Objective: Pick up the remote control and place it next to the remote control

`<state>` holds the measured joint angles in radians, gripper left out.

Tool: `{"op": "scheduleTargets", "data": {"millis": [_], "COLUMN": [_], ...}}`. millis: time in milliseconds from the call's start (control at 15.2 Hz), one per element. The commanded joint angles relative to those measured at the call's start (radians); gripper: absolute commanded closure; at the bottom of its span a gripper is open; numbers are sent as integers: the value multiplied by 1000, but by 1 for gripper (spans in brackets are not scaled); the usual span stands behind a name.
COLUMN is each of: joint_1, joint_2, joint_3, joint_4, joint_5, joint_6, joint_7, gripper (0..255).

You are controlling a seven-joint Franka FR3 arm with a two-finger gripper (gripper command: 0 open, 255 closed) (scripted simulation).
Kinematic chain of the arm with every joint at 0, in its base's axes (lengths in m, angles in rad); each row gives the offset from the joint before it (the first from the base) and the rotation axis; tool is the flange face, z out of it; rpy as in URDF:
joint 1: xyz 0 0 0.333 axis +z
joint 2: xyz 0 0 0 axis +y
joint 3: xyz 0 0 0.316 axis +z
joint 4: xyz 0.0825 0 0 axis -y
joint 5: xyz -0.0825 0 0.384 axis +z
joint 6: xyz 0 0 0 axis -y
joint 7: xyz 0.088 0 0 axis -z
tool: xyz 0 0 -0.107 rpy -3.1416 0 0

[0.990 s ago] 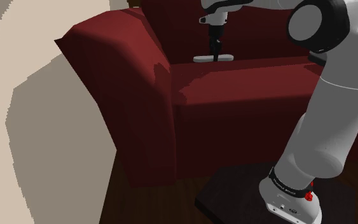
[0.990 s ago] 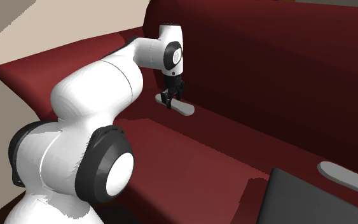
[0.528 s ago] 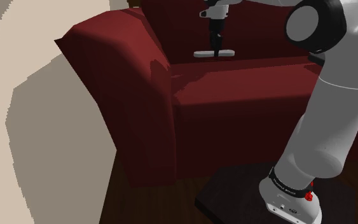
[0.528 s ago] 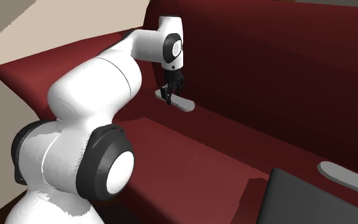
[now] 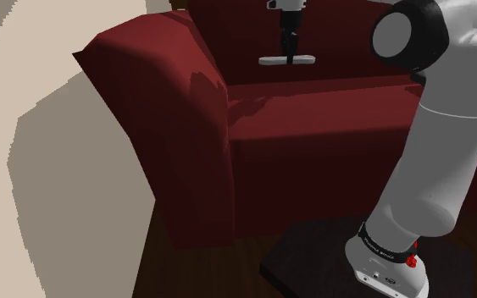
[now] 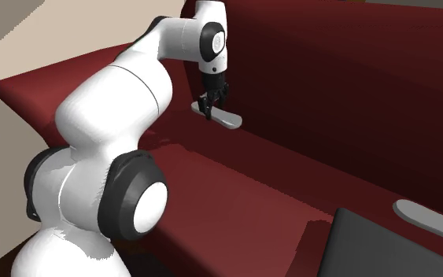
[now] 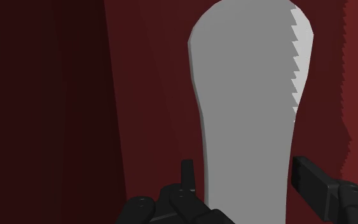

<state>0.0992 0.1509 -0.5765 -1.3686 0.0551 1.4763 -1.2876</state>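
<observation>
The dark red sofa [image 5: 169, 127] is the biggest thing here, and my white arm [image 6: 109, 102] reaches over its seat. A second remote [image 6: 432, 220] lies well apart along the cushion. My claw [image 6: 209, 112] clasps the grey remote [image 6: 229, 120] level by the backrest, apparently just clear of the seat.

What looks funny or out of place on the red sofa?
Only one thing: a grey remote hangs in the air above the sofa seat, near the backrest. It isn't floating, though; the robot's black hand clasps it. A second grey remote lies flat on the seat. Nothing looks spilled or broken.
</observation>
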Motion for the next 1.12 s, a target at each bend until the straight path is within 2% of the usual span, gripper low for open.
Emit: {"op": "scheduleTargets", "data": {"millis": [0, 396, 726, 1056], "joint_1": [-6, -30, -70, -124], "joint_2": [14, 61, -13, -52], "joint_3": [-2, -8, -45, -90], "joint_4": [46, 176, 86, 40], "joint_5": [8, 35, -3, -24], "joint_6": [-34, -124, -97, -83], "joint_7": [-4, -19, -111, -216], "gripper": [255, 255, 255, 255]}}
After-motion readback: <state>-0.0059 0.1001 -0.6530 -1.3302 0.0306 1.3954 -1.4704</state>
